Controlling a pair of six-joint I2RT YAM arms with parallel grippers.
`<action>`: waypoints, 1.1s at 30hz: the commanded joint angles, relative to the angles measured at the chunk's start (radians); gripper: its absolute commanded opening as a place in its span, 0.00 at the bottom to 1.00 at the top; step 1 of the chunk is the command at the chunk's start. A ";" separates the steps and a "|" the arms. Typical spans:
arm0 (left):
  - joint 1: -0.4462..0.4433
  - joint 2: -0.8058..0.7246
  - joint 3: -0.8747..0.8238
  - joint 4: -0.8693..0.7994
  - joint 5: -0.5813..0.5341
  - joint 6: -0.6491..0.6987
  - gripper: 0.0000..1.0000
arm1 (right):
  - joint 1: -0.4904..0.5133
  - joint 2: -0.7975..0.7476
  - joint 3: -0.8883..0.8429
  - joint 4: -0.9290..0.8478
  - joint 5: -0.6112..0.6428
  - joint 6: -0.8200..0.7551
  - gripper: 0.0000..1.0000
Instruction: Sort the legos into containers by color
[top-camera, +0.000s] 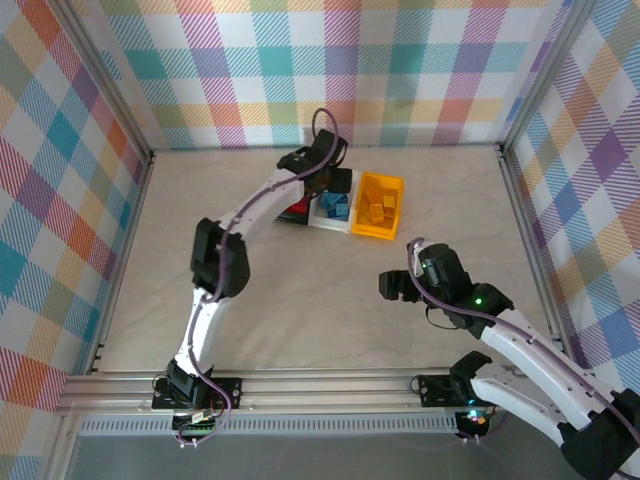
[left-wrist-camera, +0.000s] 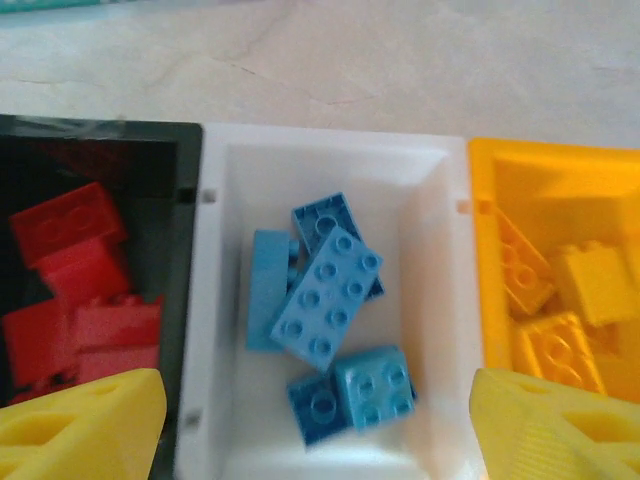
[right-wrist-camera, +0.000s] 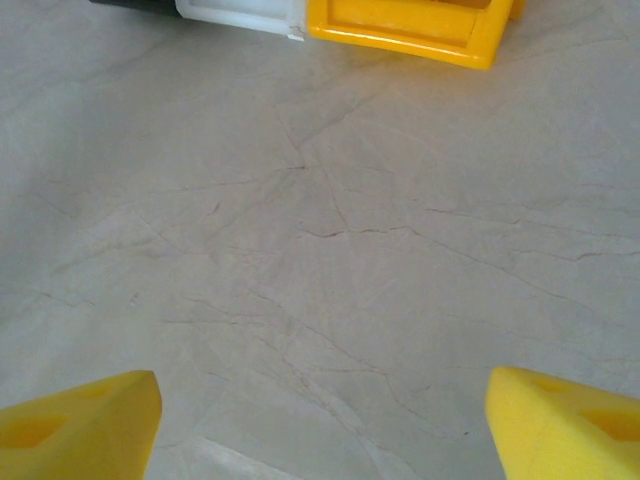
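Nearest me, the right pincer (right-wrist-camera: 320, 400) hangs over bare worktop (right-wrist-camera: 320, 250), jaws wide and empty; no brick lies beneath it. Farther back, the left pincer (left-wrist-camera: 320, 410) gapes empty above the white bin (left-wrist-camera: 430, 180), where the blue legos (left-wrist-camera: 330, 295) pile up. The red legos (left-wrist-camera: 70, 225) sit in the black bin (left-wrist-camera: 190, 250) and the yellow legos (left-wrist-camera: 600, 285) in the yellow bin (left-wrist-camera: 482, 250), so the sorting looks done.

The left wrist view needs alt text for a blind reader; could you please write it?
Seen from above, joined in a row: a black bin of red bricks, a white bin of blue bricks, a yellow bin of yellow bricks. The open left gripper hovers over the white bin.
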 joint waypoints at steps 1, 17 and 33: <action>-0.011 -0.247 -0.179 0.094 0.015 0.021 0.82 | -0.002 0.034 0.053 0.039 0.074 -0.120 0.91; 0.126 -0.991 -1.047 0.199 -0.054 -0.056 1.00 | -0.509 0.290 0.056 0.407 -0.089 -0.408 0.97; 0.187 -1.266 -1.361 0.329 -0.243 0.148 1.00 | -0.550 0.596 -0.043 0.868 -0.102 -0.464 0.98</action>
